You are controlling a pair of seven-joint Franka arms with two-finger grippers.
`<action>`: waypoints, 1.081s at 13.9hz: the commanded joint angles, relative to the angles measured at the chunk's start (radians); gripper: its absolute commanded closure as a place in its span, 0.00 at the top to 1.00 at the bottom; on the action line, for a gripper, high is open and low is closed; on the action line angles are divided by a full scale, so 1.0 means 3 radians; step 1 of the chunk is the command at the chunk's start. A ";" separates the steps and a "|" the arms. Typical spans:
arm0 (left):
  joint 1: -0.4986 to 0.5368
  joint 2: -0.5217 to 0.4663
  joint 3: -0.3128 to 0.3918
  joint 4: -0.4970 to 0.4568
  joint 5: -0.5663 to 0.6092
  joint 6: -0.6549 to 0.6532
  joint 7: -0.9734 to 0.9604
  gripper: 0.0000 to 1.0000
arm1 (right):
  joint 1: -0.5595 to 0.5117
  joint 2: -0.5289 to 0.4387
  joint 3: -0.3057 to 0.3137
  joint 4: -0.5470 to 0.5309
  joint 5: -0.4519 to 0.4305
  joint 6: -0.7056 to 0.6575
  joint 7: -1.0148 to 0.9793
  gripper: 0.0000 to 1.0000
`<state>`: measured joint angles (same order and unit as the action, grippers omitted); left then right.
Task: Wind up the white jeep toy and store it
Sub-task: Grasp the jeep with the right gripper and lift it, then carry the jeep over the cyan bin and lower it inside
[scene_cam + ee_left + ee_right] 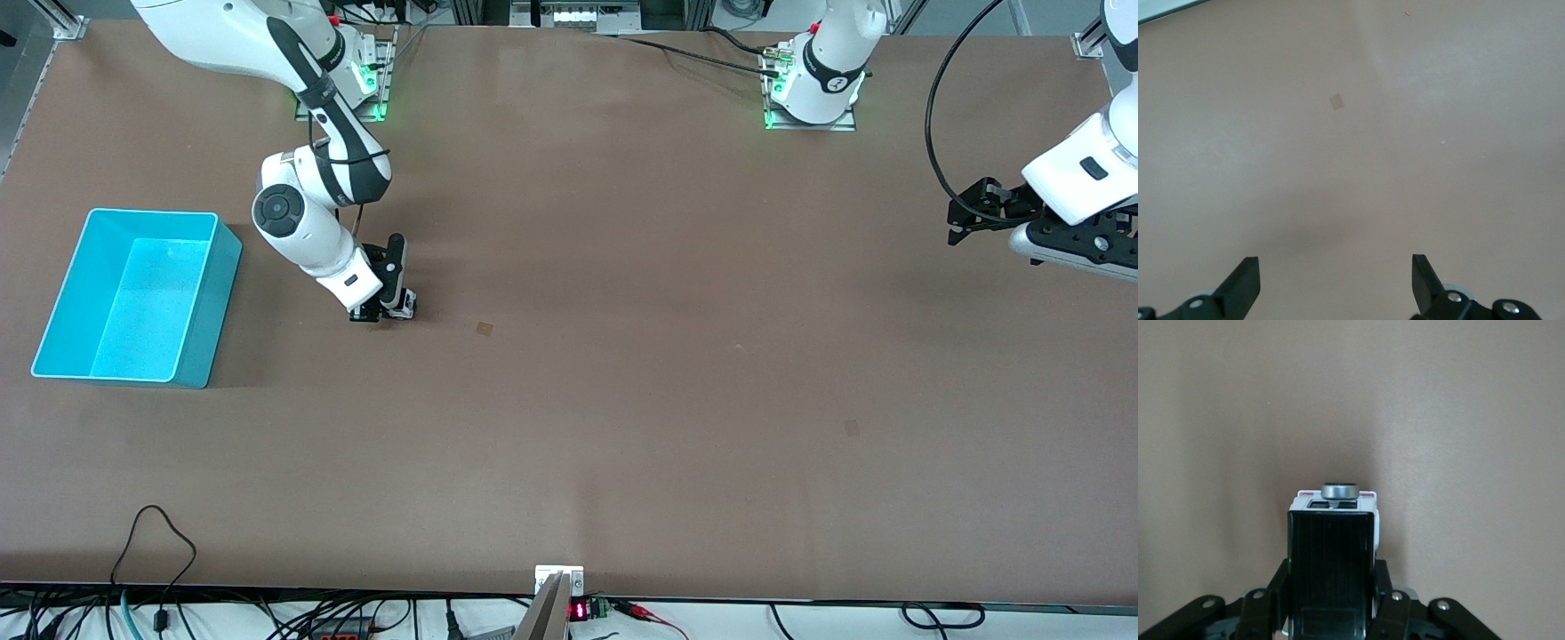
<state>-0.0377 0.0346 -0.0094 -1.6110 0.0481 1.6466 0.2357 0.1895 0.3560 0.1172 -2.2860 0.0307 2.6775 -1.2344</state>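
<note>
The white jeep toy [402, 304] has a black roof panel and sits low at the table, beside the turquoise bin [213, 311] toward the right arm's end. My right gripper [382, 309] is shut on it. In the right wrist view the jeep [1331, 553] fills the gap between my fingers [1381, 583], its white end and a round grey knob pointing away. My left gripper [967, 216] is open and empty, held up over the table edge at the left arm's end. In the left wrist view it [1335, 275] shows only bare table between its fingertips.
The turquoise bin is empty and stands at the right arm's end of the table. A small square mark [484, 328] lies on the brown table near the jeep. Cables and a small display run along the edge nearest the front camera.
</note>
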 commanded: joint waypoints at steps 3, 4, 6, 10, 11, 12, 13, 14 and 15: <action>0.0008 -0.0085 -0.0035 -0.0065 0.0039 0.0028 -0.0049 1.00 | -0.0232 -0.0281 -0.0033 0.0292 0.0051 -0.0604 0.0116 0.00; 0.0003 -0.0080 -0.0035 -0.0060 0.0039 0.0034 -0.0055 1.00 | -0.0334 -0.0327 -0.0038 0.0394 0.0046 -0.0768 0.0162 0.00; -0.0007 -0.0080 -0.0035 -0.0065 0.0039 0.0023 -0.0055 1.00 | -0.0513 -0.0475 -0.0068 0.0446 0.0036 -0.0871 0.0345 0.00; -0.0023 -0.0080 -0.0040 -0.0065 0.0039 0.0018 -0.0060 1.00 | -0.0927 -0.0701 -0.0166 0.0436 0.0036 -0.0973 0.0499 0.00; -0.0023 -0.0079 -0.0040 -0.0065 0.0039 0.0018 -0.0055 1.00 | -0.1080 -0.0731 -0.0161 0.0431 0.0031 -0.1030 0.0499 0.00; -0.0023 -0.0085 -0.0040 -0.0065 0.0039 0.0018 -0.0060 1.00 | -0.1203 -0.0737 -0.0166 0.0436 0.0036 -0.1055 0.0535 0.00; -0.0023 -0.0080 -0.0040 -0.0065 0.0039 0.0018 -0.0060 1.00 | -0.1366 -0.0737 -0.0166 0.0436 0.0031 -0.1061 0.0672 0.00; -0.0023 -0.0085 -0.0040 -0.0065 0.0039 0.0013 -0.0055 1.00 | -0.1444 -0.0737 -0.0166 0.0436 -0.0005 -0.1061 0.0835 0.00; -0.0023 -0.0085 -0.0040 -0.0065 0.0039 0.0013 -0.0055 1.00 | -0.1510 -0.0737 -0.0181 0.0441 -0.0015 -0.1061 0.1034 0.00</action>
<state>-0.0398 0.0331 -0.0193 -1.6114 0.0481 1.6473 0.2330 -0.2190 0.1563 0.0505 -2.1452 0.0310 2.3741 -1.0244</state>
